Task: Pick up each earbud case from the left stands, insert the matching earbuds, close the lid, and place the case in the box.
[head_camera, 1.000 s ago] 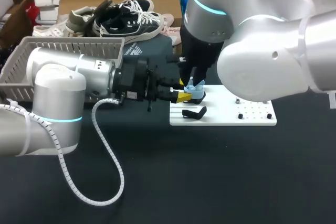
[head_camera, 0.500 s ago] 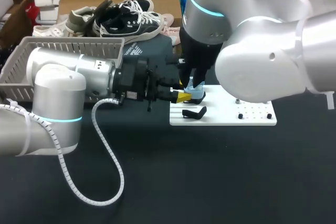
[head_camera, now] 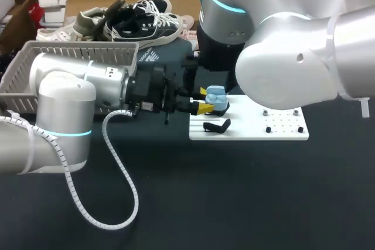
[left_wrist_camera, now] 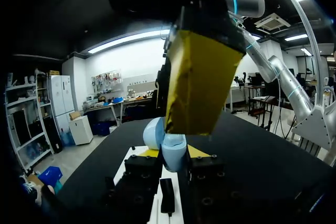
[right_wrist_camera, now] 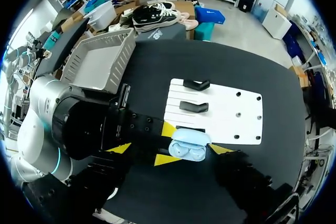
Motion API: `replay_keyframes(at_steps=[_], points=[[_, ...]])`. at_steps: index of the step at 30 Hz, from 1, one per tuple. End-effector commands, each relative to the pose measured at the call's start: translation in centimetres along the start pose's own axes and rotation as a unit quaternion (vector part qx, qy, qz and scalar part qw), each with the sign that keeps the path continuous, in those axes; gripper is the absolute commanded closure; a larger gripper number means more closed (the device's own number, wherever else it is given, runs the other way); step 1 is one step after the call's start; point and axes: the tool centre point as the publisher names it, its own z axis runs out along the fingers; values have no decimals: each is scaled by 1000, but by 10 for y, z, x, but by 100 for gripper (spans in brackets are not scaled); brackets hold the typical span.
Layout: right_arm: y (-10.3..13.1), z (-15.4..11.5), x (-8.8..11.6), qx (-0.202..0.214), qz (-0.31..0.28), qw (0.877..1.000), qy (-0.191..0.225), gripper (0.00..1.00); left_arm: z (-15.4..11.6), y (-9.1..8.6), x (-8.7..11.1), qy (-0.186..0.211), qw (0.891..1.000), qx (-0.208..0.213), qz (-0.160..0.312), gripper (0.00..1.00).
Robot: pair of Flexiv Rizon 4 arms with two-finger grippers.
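**Head view.**
- White stand board (head_camera: pixel 275 127): landmark for all entries; lies on the dark table.
- Left gripper (head_camera: pixel 202 108): at the board's edge on the left arm's side, clamped on the blue earbud case (head_camera: pixel 217 99).
- Case: held just above that edge, lid apparently raised.
- Black stand (head_camera: pixel 217 126): on the board, just beside the case, vacant.
- Right arm (head_camera: pixel 281 68): looms over the board; its fingers are hidden here.
- Basket (head_camera: pixel 82 43): well apart from the board, behind the left arm.

**Left wrist view.**
- Case sits pinched between this gripper's own fingers, over the board.
- One broad yellow fingertip (left_wrist_camera: pixel 199 87) of the other arm hangs just above the case, apart from it.

**Right wrist view.**
- Right gripper (right_wrist_camera: pixel 169 149): fingers spread wide, grasping nothing, above the board's edge, with the case below them.
- Two rounded shapes show in the open case; whether the earbuds are fully seated cannot be told.

**Hazards (judgement).**
- An off-centre press on the lid may twist the case out of the left pinch.
- An unseated earbud would stop the lid latching.
- The two grippers are crowded together, so a descent could strike the left fingers.
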Motion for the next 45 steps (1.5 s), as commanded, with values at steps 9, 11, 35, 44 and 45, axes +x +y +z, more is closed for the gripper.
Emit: replay_keyframes(at_steps=[9, 11, 35, 44, 45], points=[[-51, -8, -23, 61, 122, 989, -48, 0, 0, -1, 0, -1, 1000, -2, 1, 100], [-56, -4, -27, 68, 133, 988, -48, 0, 0, -1, 0, -1, 1000, -2, 1, 100], [-80, 20, -15, 86, 154, 984, -13, 0, 0, -1, 0, -1, 1000, -2, 1, 100], [-77, 16, -5, 78, 147, 986, -3, 0, 0, -1, 0, -1, 1000, -2, 1, 100], [-76, 15, -4, 77, 146, 986, -3, 0, 0, -1, 0, -1, 1000, -2, 1, 100]])
